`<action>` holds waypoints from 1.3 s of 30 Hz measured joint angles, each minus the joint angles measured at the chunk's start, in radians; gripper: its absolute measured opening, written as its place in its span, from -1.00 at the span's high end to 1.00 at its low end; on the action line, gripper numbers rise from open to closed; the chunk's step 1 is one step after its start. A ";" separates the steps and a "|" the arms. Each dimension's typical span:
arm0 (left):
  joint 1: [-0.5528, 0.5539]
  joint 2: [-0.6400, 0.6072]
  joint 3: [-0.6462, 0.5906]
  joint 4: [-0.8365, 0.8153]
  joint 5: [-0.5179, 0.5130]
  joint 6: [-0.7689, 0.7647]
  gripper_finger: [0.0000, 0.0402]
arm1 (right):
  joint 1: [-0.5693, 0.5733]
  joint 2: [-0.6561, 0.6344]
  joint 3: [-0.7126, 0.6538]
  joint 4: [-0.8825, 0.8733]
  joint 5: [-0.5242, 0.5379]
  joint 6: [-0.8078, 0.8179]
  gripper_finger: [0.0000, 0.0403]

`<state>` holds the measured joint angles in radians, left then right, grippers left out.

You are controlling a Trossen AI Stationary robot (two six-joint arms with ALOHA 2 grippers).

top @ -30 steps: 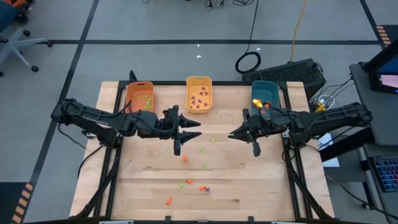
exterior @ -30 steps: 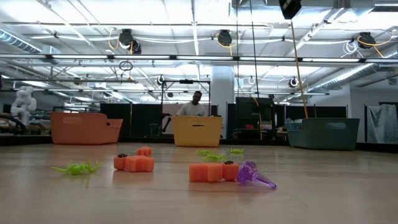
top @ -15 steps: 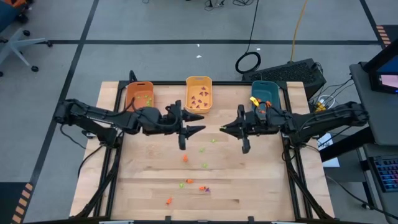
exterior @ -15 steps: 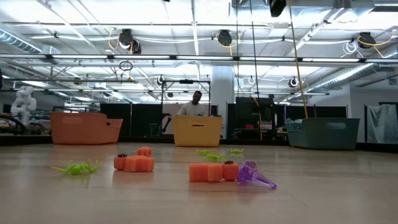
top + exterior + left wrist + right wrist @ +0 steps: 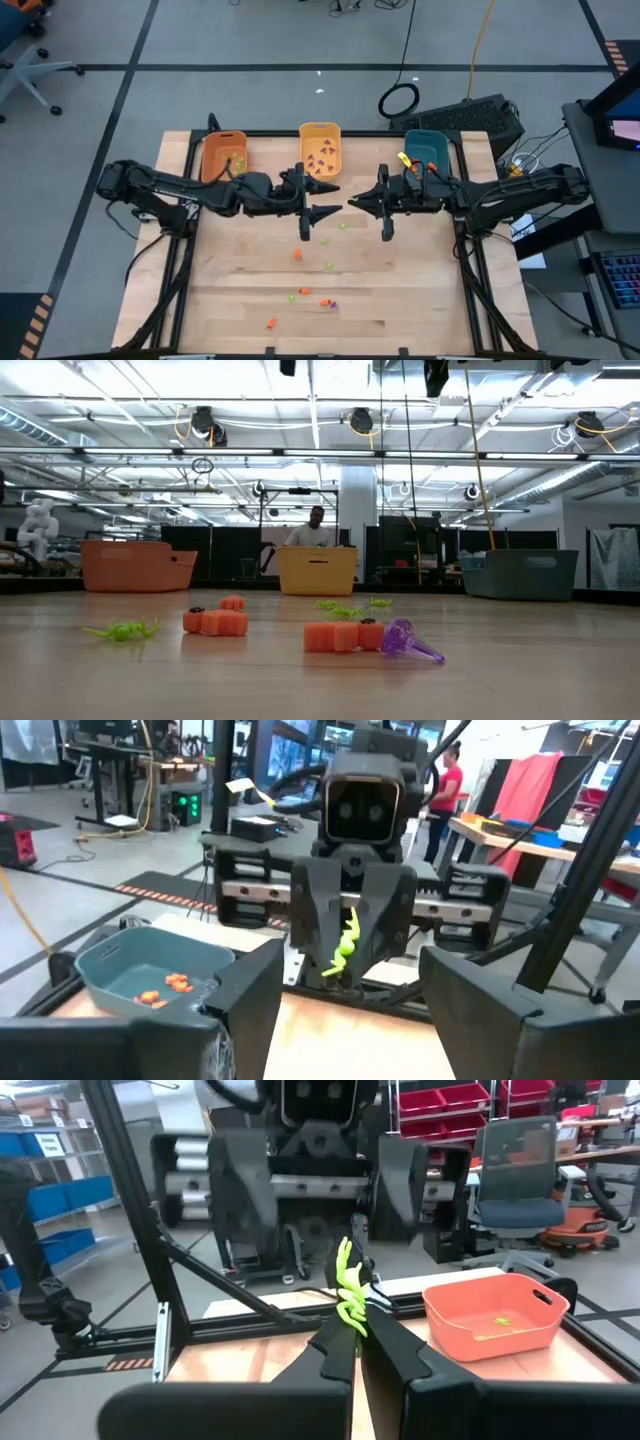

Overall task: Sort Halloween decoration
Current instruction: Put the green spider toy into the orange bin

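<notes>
My right gripper point(image 5: 352, 203) hangs level over the table's middle, shut on a light green trinket point(image 5: 348, 1290). It faces my left gripper point(image 5: 338, 199), whose fingers stand open a short way off, touching nothing. The left wrist view shows the right gripper head-on with the green trinket point(image 5: 345, 945) at its fingertips. More Halloween decoration lies loose on the wood: green pieces point(image 5: 328, 265), orange ones point(image 5: 297, 255) and a purple one point(image 5: 408, 642). At the far edge stand the orange bin point(image 5: 224, 155), yellow bin point(image 5: 320, 150) and teal bin point(image 5: 428, 150). My right gripper pinches the green trinket's lower end point(image 5: 352, 1318) between its two fingertips. The fingers lie level, coming from the table's right. The trinket stands up above the fingertips, lifted well clear of the table.
The orange bin holds green pieces, the yellow bin purple ones, the teal bin orange ones point(image 5: 165, 985). Loose trinkets are scattered from the table's middle toward its near edge point(image 5: 325, 302). A person point(image 5: 313, 530) sits beyond the far edge.
Both grippers have moved toward each other over the table's middle, the left going right, the right going left with the green trinket still held. The left gripper's fingers have spread somewhat wider.
</notes>
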<state>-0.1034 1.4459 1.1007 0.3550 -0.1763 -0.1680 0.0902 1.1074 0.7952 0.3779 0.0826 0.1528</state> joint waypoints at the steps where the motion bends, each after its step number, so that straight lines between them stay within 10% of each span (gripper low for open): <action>1: 0.000 0.013 0.000 0.019 0.000 0.000 -0.18 | 0.000 0.000 0.000 0.000 0.000 0.000 1.00; 19: -0.001 0.171 0.051 0.190 0.019 -0.008 -0.14 | 0.001 0.000 0.000 -0.013 -0.005 0.026 1.00; 39: 0.000 0.170 0.054 0.212 0.010 -0.008 0.66 | 0.001 0.000 0.000 -0.014 -0.006 0.027 1.00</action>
<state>-0.1032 1.6161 1.1545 0.5671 -0.1665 -0.1757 0.0914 1.1072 0.7952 0.3637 0.0767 0.1795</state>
